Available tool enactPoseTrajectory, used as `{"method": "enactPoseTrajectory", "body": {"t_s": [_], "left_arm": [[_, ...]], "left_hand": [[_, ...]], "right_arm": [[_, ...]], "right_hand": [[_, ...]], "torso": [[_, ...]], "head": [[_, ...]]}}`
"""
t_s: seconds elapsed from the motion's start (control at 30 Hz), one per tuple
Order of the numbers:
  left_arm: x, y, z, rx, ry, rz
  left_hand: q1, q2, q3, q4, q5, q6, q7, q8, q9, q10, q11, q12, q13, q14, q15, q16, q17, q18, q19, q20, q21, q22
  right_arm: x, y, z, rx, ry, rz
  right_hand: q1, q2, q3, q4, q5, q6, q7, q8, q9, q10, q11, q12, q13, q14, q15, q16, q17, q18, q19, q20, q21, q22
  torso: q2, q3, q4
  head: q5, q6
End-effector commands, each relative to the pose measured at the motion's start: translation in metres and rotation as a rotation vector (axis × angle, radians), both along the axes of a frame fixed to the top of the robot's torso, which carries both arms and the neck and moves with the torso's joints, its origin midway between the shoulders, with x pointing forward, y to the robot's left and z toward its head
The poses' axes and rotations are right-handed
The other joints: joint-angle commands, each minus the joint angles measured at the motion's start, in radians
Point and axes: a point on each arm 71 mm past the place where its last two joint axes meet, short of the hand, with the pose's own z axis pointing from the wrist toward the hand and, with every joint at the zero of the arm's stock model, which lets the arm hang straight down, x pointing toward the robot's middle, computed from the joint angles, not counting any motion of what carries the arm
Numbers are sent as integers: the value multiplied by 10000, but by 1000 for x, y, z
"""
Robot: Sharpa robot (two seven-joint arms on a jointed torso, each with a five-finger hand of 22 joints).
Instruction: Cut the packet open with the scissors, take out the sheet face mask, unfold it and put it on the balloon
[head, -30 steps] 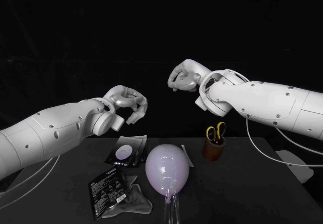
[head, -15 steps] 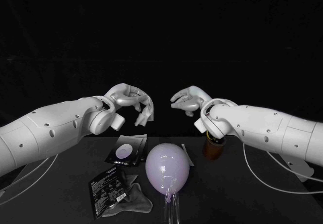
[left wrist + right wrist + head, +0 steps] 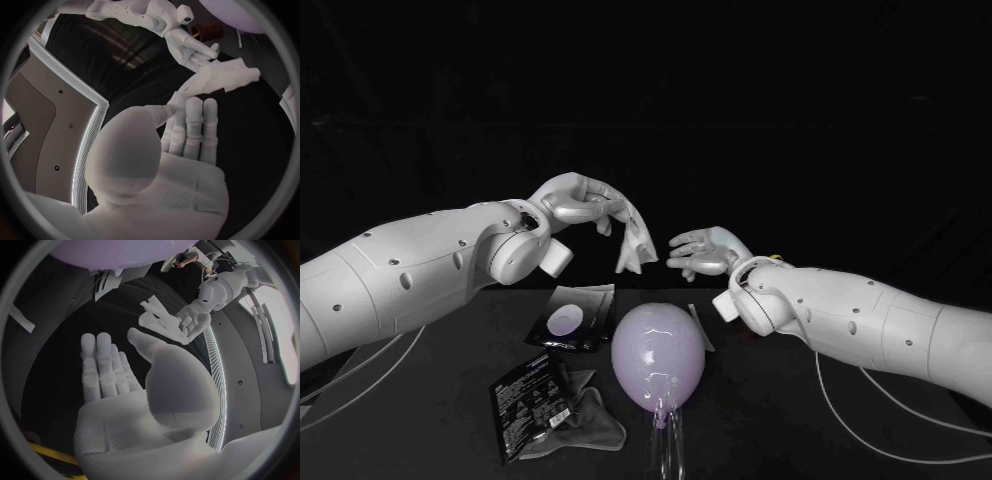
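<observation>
No text can be read — the white print on the packet (image 3: pixel 528 403) is too small.

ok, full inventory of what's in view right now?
sheet mask: one, white, hanging from the left robot hand
balloon: one, pale lilac, lying mid-table
packet: one, black, flat, left of the balloon
pouches: at least two, stacked, dark with a pale oval, behind the packet
crumpled cloth: one, grey, beside the packet
table: one, black
left robot hand: one, silver, grips the mask
right robot hand: one, silver, holds nothing, near the mask
</observation>
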Motion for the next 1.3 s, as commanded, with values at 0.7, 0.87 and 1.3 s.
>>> {"method": "enactPoseTrajectory", "body": {"t_s": [0.7, 0.87, 1.3], "left_arm": [[-11, -16, 4, -478, 198, -985], [-13, -18, 4, -496, 246, -1086], [-15, -22, 4, -487, 332, -1251]], "left_hand": [[97, -34, 71, -19, 54, -24, 31, -43, 1833, 12, -20, -74, 33, 107, -11, 301, 23, 206, -12, -76, 181, 107], [97, -35, 70, -19, 53, -25, 31, -44, 1837, 13, -20, -76, 35, 110, -11, 317, 24, 206, -12, -77, 191, 113], [97, -33, 70, -20, 53, -27, 32, -52, 1854, 17, -21, -85, 44, 128, -12, 400, 28, 207, -9, -84, 237, 143]], "right_arm": [[-12, 31, -19, 2124, 921, 1797], [-12, 30, -18, 2457, 948, 1701], [-15, 38, -14, 2892, 862, 1841]], "right_hand": [[409, 828, -1581, -541, -46, -768, 10, -354, -468, -940, -13, 24, -23, -1974, 994, -5433, -2538, -195, -3675, 1159, -4275, -5135], [480, 979, -1613, -600, -47, -627, 37, -312, -414, -894, 17, 52, -15, -2068, 1030, -5621, -2625, -264, -3788, 1164, -4280, -5452], [564, 1297, -1561, -762, -48, 103, 48, -46, -282, -405, 84, 109, -17, -1756, 1154, -5784, -2712, -221, -3738, 1156, -4255, -6095]], "torso": [[-13, -16, -2], [-15, -11, -3], [-19, -16, -2]], "head": [[-83, -50], [-82, -67], [-115, -31]]}}
